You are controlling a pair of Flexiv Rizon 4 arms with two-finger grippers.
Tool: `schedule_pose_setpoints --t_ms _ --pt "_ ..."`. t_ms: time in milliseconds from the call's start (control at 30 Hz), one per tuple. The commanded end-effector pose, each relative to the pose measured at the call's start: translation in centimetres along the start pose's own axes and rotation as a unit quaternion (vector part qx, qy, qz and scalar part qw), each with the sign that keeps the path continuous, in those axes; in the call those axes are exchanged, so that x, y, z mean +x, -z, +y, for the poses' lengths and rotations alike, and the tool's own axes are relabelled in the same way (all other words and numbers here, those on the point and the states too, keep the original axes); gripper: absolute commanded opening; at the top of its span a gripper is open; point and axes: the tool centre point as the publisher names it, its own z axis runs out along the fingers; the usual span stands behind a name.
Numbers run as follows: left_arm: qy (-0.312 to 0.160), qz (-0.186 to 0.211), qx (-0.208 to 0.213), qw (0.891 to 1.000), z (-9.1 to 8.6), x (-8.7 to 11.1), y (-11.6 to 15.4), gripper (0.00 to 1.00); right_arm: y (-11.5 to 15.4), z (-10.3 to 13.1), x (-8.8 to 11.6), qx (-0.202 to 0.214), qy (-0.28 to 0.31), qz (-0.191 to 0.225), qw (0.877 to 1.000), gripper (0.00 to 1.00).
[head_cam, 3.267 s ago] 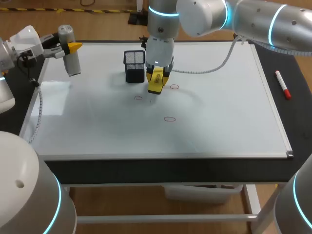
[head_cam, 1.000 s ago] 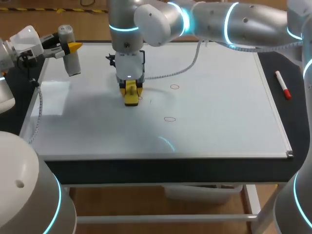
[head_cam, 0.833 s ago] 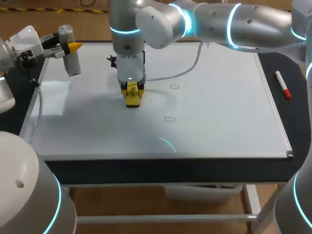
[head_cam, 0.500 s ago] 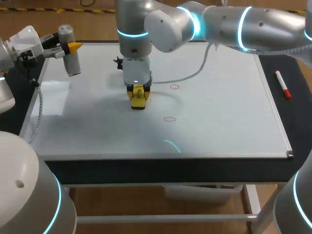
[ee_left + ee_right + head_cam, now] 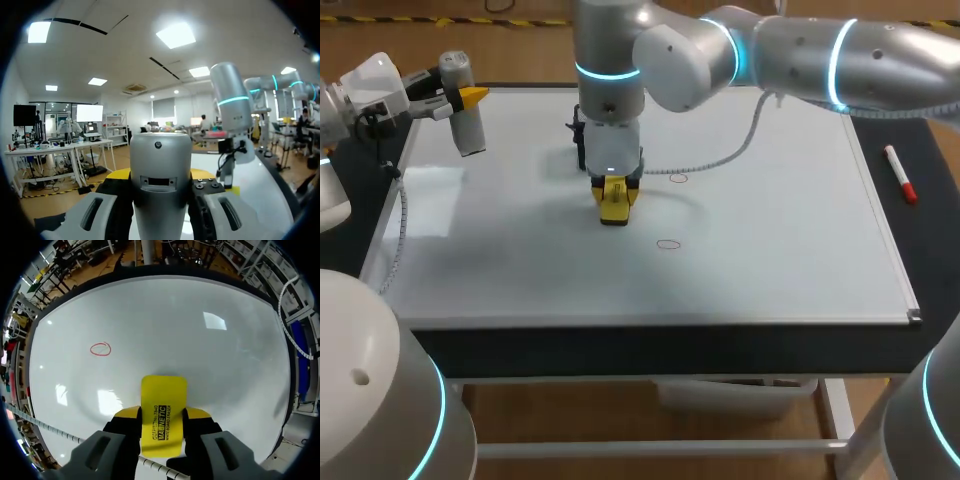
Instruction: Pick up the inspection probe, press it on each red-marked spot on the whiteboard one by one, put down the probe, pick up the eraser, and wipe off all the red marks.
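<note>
Wiping step: eraser [image 5: 163,400] is clamped in R gripper [image 5: 162,416], flat on whiteboard [image 5: 770,230]. Probe [image 5: 467,122] is gripped by L gripper [image 5: 460,98] at board's left edge. Next: eraser to be slid over red mark [image 5: 678,178].

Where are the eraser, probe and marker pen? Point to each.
eraser [image 5: 163,412], right wrist view, middle of yellow face.
probe [image 5: 161,175], left wrist view, grey body's front.
marker pen [image 5: 899,174], head view, mid-barrel.

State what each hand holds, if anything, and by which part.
Left hand grips the probe by its upper part; right hand grips the eraser by its long edges.
</note>
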Motion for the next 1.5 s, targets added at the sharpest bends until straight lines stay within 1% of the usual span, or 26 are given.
schedule_pose_setpoints --t_ms 33,233,433,1200,1333,1400,1433,1500 --pt "-0.001 -0.001 0.0 1.0 -0.1 0.1 0.0 0.0 1.6 0.4 0.3 0.011 0.004 -0.002 1.0 0.0" --pt "-0.001 -0.001 0.0 1.0 -0.1 0.1 0.0 0.0 3.5 0.1 0.3 0.02 0.011 0.001 1.0 0.0" --pt "-0.001 -0.001 0.0 1.0 -0.1 0.1 0.0 0.0 4.3 -0.1 0.6 0.021 0.013 0.007 1.0 0.0" --pt "-0.001 -0.001 0.0 1.0 -0.1 0.1 0.0 0.0 4.3 -0.1 0.6 0.021 0.013 0.007 1.0 0.0" --pt "-0.001 -0.001 0.0 1.0 -0.1 0.1 0.0 0.0 4.8 -0.6 2.0 0.022 -0.003 -0.007 1.0 0.0" --pt "-0.001 -0.001 0.0 1.0 -0.1 0.1 0.0 0.0 5.1 -0.9 2.9 0.025 -0.015 -0.002 1.0 0.0" --pt "-0.001 -0.001 0.0 1.0 -0.1 0.1 0.0 0.0 5.2 -1.0 3.4 0.023 -0.02 -0.01 0.999 0.0" --pt "-0.001 -0.001 0.0 1.0 -0.1 0.1 0.0 0.0 5.3 -1.3 4.4 0.021 -0.034 -0.009 0.999 0.0"
